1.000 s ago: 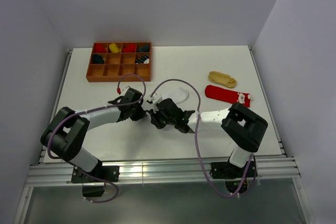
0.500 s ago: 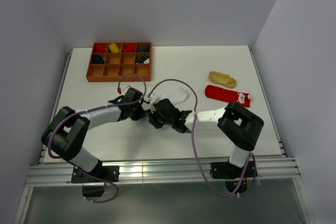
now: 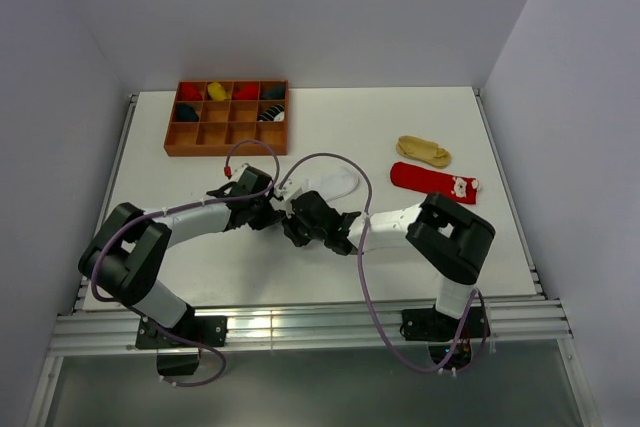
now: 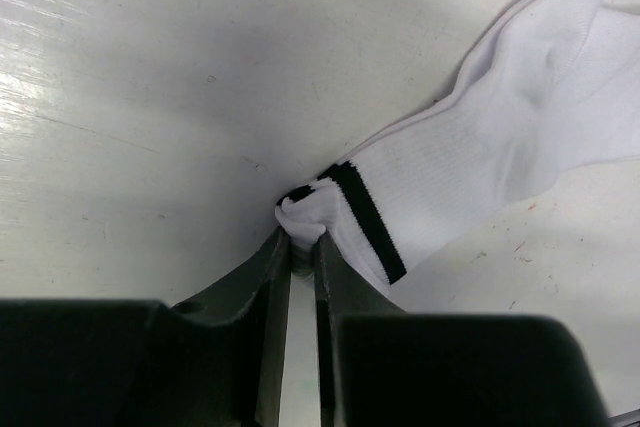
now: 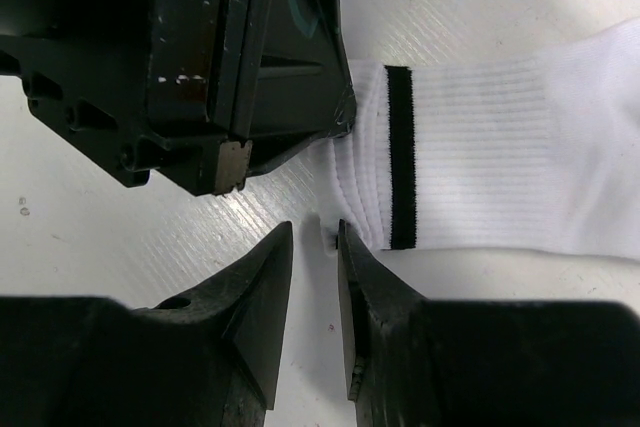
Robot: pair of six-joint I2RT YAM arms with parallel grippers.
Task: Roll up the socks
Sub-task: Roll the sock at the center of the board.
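Note:
The white sock [image 3: 338,183] with black cuff stripes lies mid-table. My left gripper [image 3: 282,209] is shut on a pinched fold of its cuff, seen in the left wrist view [image 4: 302,237], with the sock [image 4: 470,177] stretching away to the right. My right gripper [image 3: 294,224] sits just in front of the left one, its jaws a narrow gap apart at the cuff's near corner [image 5: 315,232]; the sock [image 5: 500,167] lies to their right, with the left gripper's black body [image 5: 240,67] above. The red sock [image 3: 434,183] and the tan sock [image 3: 423,152] lie flat at the right.
A brown wooden compartment tray [image 3: 225,150] stands at the back left, with several rolled socks in its back cells. White walls close in the table on three sides. Both arms' cables loop above the middle of the table.
My right arm has shifted slightly left, bringing its gripper closer to the cuff and the left gripper. The left gripper still holds the cuff in the same place.

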